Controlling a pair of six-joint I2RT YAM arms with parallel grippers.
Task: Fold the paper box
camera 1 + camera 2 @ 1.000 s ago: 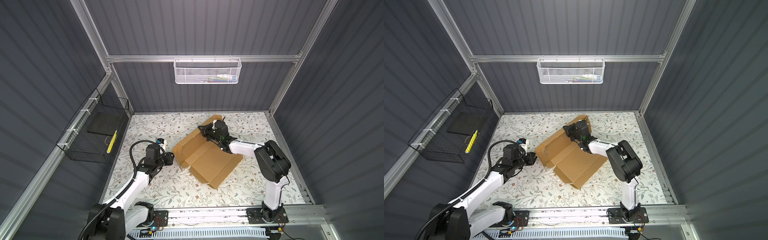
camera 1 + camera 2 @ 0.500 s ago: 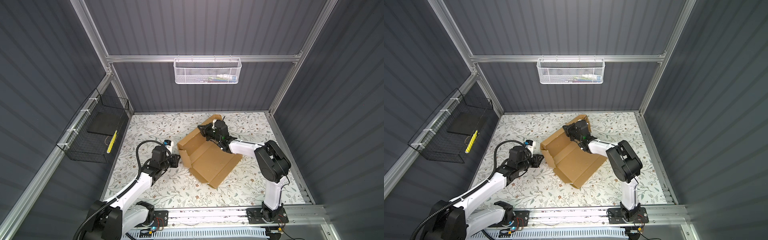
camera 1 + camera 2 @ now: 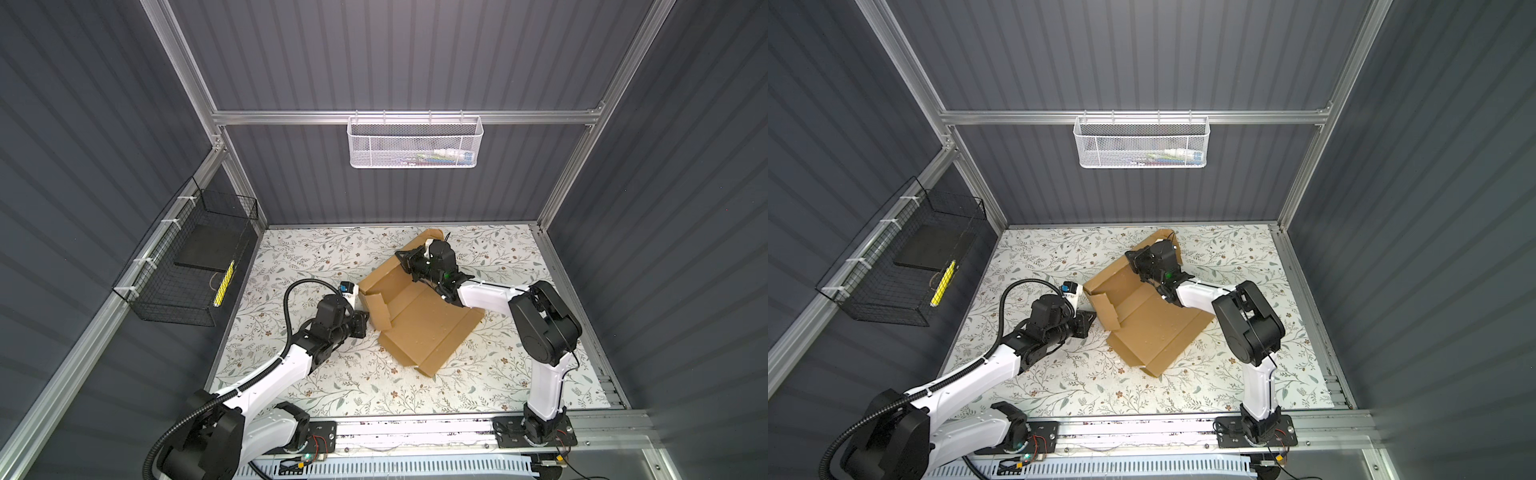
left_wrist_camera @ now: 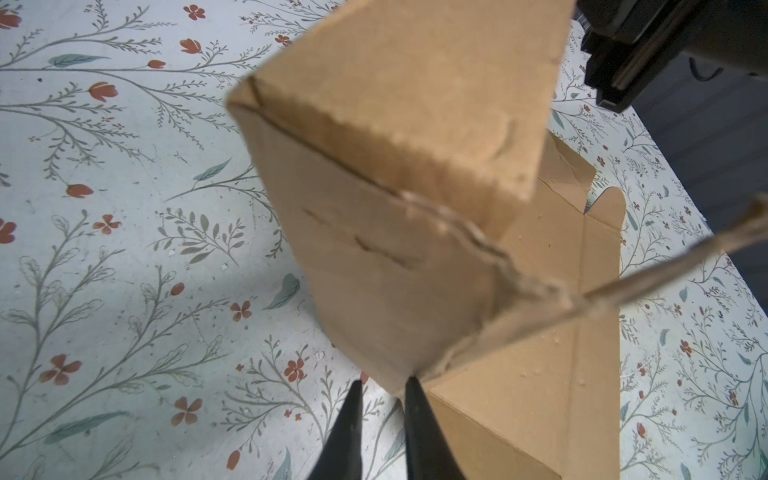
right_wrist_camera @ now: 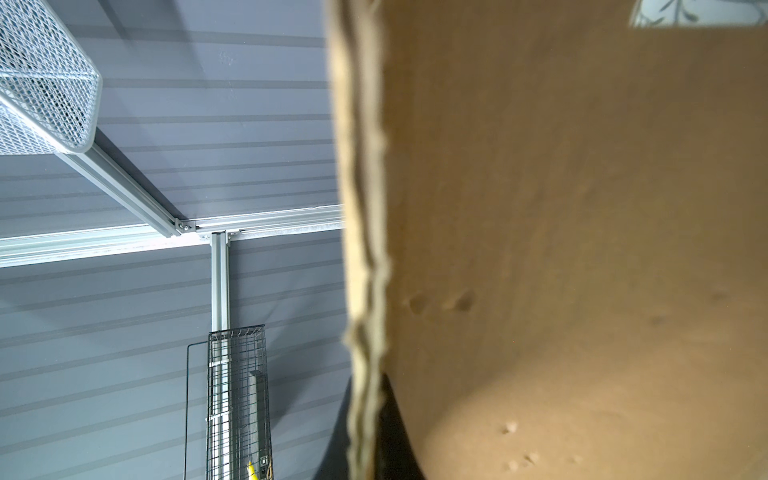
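Floral table (image 3: 332, 374), black basket (image 3: 183, 266), right gripper (image 3: 409, 261) clamping paper box (image 3: 428, 328), left gripper (image 4: 382, 392) slightly parted beside it

Paper box (image 3: 424, 328) on table (image 3: 332, 386), near centre.

The left gripper (image 3: 360, 325) is farther across the bench (image 3: 332, 374) than a second ago, now against the left edge of the paper box (image 3: 419, 320), with its jaws narrower. The left side panel (image 3: 376, 309), which stuck outward, is now folded in, so the cardboard's left outline sits farther inward.
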